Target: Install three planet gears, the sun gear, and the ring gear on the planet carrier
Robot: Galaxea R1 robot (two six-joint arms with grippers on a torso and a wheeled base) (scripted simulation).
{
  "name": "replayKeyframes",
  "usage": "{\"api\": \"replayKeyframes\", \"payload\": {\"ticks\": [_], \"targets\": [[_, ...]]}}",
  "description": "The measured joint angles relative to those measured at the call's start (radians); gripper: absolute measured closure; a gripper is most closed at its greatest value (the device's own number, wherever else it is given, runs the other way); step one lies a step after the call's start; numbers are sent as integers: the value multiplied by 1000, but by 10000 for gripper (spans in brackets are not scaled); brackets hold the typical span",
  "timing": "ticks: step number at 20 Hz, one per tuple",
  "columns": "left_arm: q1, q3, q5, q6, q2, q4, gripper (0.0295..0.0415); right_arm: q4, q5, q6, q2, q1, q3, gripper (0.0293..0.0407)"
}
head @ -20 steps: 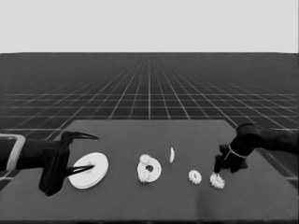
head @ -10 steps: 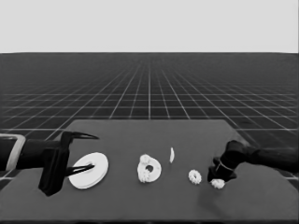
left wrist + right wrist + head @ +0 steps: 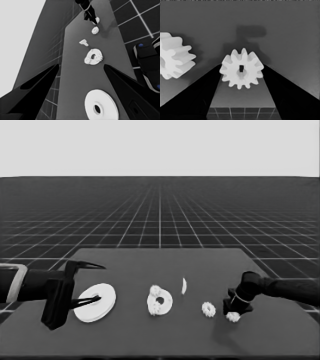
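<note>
White and toothed, the planet gear [image 3: 241, 68] at the bench's near right sits between the right claw's [image 3: 233, 314] spread fingers, so I judge the claw should pinch evenly across its teeth before lifting; the left claw [image 3: 90, 282] waits spread.

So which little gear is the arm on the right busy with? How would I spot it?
Look at the right end of the dark table, where the right gripper reaches down. The small toothed gear sits between its fingertips, near the front edge. Its neighbour, another small gear, lies just to its left with nothing around it.
</note>
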Motion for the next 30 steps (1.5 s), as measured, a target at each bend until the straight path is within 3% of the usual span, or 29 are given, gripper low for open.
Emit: {"api": "replayKeyframes", "payload": {"ticks": [4, 6, 8, 14, 15, 17, 19, 24, 26, 30], "targets": [[0, 0, 0, 0, 0, 0, 326, 0, 0, 0, 0, 0, 0, 388], [0, 0, 0, 0, 0, 0, 326, 107, -97, 24, -57, 138, 110, 388], [0, 0, 0, 0, 0, 0, 326, 154, -129, 28, -69, 198, 131, 388], [0, 0, 0, 0, 0, 0, 326, 179, -146, 28, -72, 227, 136, 388], [0, 0, 0, 0, 0, 0, 326, 156, -212, 335, 106, 242, 141, 388], [0, 0, 0, 0, 0, 0, 326, 169, -241, 478, 541, 255, -48, 388], [0, 0, 0, 0, 0, 0, 326, 177, -232, 438, 689, 257, -213, 388], [0, 0, 0, 0, 0, 0, 326, 181, -225, 401, 758, 257, -315, 388], [0, 0, 0, 0, 0, 0, 326, 83, -194, 365, 776, 154, -376, 388], [0, 0, 0, 0, 0, 0, 326, 41, -173, 340, 789, 108, -420, 388]]}}
